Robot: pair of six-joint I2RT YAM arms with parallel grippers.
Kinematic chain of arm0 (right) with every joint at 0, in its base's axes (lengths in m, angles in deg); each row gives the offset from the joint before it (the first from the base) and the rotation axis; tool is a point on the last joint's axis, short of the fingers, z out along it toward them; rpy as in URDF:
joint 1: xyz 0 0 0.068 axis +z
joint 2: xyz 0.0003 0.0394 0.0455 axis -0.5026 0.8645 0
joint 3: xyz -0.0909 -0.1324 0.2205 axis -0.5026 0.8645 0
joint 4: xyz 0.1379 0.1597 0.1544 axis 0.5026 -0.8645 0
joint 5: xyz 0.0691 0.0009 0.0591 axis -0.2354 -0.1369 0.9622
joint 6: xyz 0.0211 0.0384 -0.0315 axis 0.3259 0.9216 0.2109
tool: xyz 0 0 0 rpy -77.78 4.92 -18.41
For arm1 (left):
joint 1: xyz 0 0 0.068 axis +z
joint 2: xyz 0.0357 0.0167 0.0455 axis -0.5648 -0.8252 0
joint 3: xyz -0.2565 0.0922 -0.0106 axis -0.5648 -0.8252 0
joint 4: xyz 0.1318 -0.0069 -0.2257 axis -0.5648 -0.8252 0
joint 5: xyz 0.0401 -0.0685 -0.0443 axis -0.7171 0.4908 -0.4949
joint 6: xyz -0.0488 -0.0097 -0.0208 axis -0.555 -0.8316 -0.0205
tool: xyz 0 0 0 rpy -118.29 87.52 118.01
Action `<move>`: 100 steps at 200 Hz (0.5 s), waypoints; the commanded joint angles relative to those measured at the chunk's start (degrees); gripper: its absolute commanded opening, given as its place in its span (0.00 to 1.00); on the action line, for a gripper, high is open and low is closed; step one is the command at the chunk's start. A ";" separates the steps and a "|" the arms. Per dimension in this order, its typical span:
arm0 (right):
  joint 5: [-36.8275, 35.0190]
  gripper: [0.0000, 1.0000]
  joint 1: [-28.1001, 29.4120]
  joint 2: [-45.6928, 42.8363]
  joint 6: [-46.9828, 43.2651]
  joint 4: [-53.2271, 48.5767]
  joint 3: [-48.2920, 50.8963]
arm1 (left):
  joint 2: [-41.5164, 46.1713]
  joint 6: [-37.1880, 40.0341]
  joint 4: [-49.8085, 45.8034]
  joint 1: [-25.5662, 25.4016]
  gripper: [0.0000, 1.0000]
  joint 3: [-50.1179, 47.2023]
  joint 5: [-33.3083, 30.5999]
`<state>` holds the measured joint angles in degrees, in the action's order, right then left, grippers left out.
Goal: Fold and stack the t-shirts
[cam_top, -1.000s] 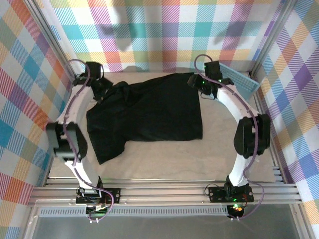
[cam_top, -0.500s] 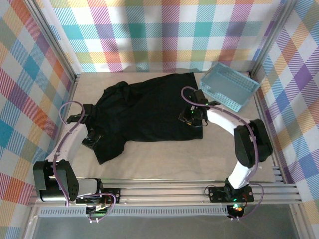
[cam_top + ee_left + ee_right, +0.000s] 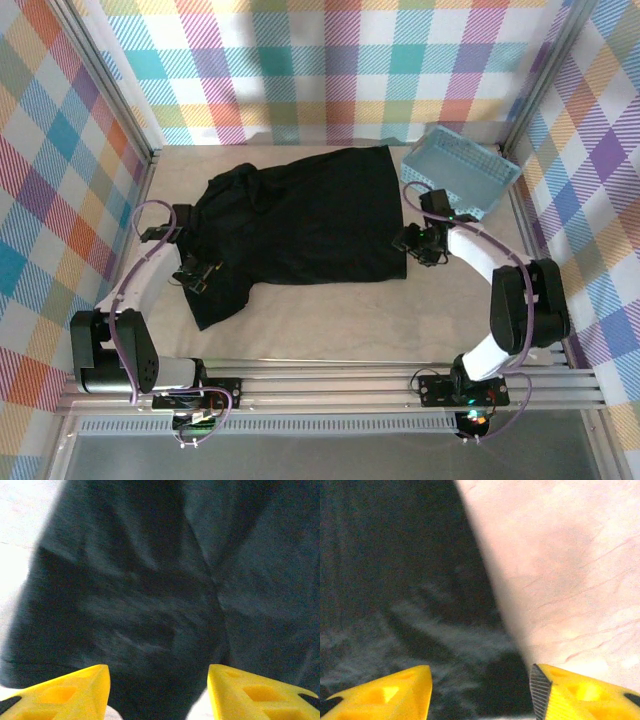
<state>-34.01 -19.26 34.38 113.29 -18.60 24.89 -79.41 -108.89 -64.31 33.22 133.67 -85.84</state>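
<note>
My left gripper point(image 3: 157, 687) has its yellow fingers point(image 3: 65, 692) spread apart with nothing pinched between them. The black t-shirt point(image 3: 150, 580) lies directly under the gap and runs on ahead of me in soft creases, with a strip of pale table point(image 3: 17, 525) showing at its left edge. My right gripper point(image 3: 480, 690) is spread too, and it hangs over the shirt's right edge. Dark fabric lies under its left finger and beyond, and bare table is on the right.

From above, the shirt is laid out flat across the middle of the table, between my two grippers. The left one is over the near-left part, by the sleeve that sticks out toward my bases. The right one is at the near-right corner. Further back, the light blue mesh basket point(image 3: 460, 176) sits tilted in the far right corner, just beside the shirt's far corner. I cannot tell whether they touch.
</note>
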 commanded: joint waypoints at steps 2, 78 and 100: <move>11.36 0.58 -3.27 4.07 -7.70 4.94 -0.09 | 1.97 3.83 9.06 -1.82 0.57 -1.40 9.40; 18.48 0.34 -4.85 9.65 -8.55 5.36 -2.46 | 8.53 7.40 23.85 -9.68 0.56 -7.05 24.07; 16.24 0.27 -4.86 8.45 -9.11 3.03 -3.31 | 10.44 6.37 23.69 -9.85 0.55 -7.76 23.33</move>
<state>-17.53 -24.11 43.71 105.56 -13.77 23.62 -71.87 -103.25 -41.73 23.86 127.24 -63.96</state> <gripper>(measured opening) 0.302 0.558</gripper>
